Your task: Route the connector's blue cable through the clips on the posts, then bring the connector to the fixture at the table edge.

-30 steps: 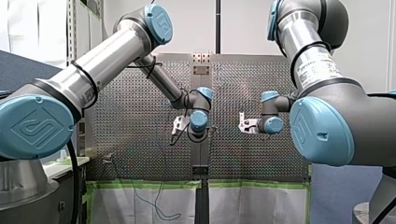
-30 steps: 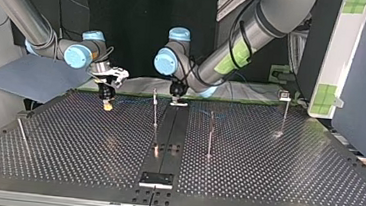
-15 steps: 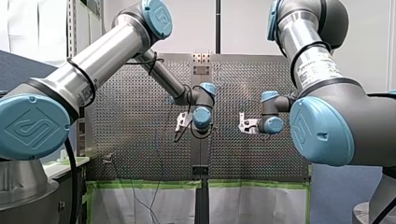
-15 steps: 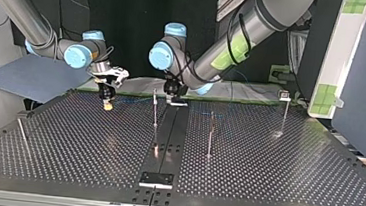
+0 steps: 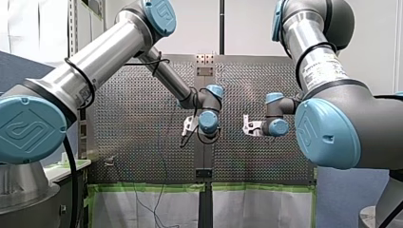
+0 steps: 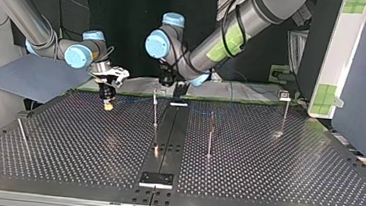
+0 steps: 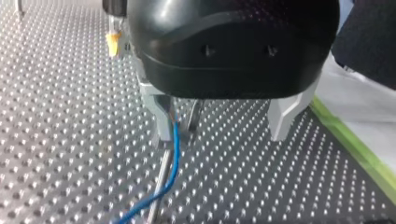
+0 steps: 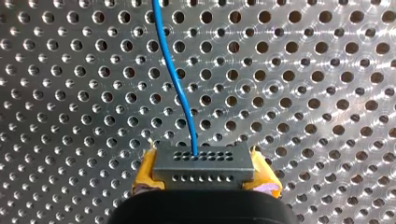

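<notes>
Over the table point(image 6: 266, 155), right end effector point(image 6: 106, 103) (yellow pads point(image 8: 145, 175)) pinching the connector point(image 8: 204, 162), left end effector point(image 7: 177, 130) open beside its blue cable point(image 7: 173, 163).

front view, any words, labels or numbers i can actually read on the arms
No text can be read in any view.
Label on my right arm: print too small to read.
Blue joint caps: embossed logo mark, no legible letters.

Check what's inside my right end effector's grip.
The grey connector sits between the right end effector's yellow pads, blue cable leaving its front. Its rear is hidden by the end effector's body.
</notes>
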Robot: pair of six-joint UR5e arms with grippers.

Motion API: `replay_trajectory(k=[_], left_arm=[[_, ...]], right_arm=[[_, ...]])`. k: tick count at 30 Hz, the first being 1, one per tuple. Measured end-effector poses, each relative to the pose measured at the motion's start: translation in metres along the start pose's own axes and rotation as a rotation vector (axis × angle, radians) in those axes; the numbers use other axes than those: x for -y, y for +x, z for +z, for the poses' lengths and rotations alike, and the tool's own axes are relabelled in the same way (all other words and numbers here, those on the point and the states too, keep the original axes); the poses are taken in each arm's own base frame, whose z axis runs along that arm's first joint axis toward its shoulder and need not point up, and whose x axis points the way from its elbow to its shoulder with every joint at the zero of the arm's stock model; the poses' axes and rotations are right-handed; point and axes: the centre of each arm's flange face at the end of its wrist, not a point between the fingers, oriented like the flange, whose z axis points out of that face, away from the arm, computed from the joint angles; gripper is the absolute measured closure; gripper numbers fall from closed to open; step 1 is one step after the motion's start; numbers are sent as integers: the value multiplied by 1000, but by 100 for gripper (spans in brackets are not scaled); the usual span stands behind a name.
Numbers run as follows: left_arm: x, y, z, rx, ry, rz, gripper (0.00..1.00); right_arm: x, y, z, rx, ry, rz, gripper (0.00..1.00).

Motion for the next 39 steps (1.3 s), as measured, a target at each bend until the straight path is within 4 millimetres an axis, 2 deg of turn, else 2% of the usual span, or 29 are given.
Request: replay_trajectory(k=[15,26,39], left_arm=[[26,-2,-19,31,42,-32,0],[25,-13,-20,62,24,-75,0],[24,-14,-21,61,23,-79,0]], right_arm=[[1,0,0,1,3,0,100],[2,0,1,-3,4,0,100],[3,0,0,-1,9,1,100]])
